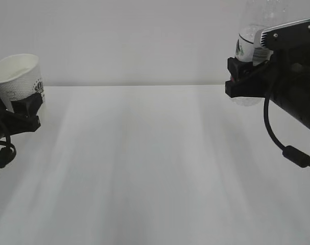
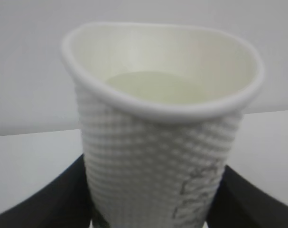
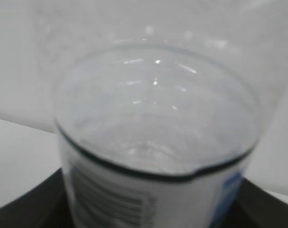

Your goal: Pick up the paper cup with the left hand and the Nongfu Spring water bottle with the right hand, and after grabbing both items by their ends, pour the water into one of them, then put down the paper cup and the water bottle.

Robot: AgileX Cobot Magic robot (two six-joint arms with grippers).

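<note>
The Nongfu Spring water bottle (image 1: 251, 46) is held off the table at the right edge of the exterior view, the right hand (image 1: 246, 76) clamped around its lower body; its neck runs out of the top of the picture. Well apart, at the left edge, the paper cup (image 1: 18, 79) sits tilted in the left hand (image 1: 28, 109), whose jaws are closed on its lower part — the left wrist view shows black fingers (image 2: 44, 202) either side of the dimpled wall.

Judging by this spread, the step in hand is moving the cup away to put it down, the pour being over. It would go best if the cup is levelled first and its base is set on the table before any letting go — slowly.

The table (image 1: 144, 168) is plain white and matte, meeting a bare pale wall (image 1: 134, 41) behind.
</note>
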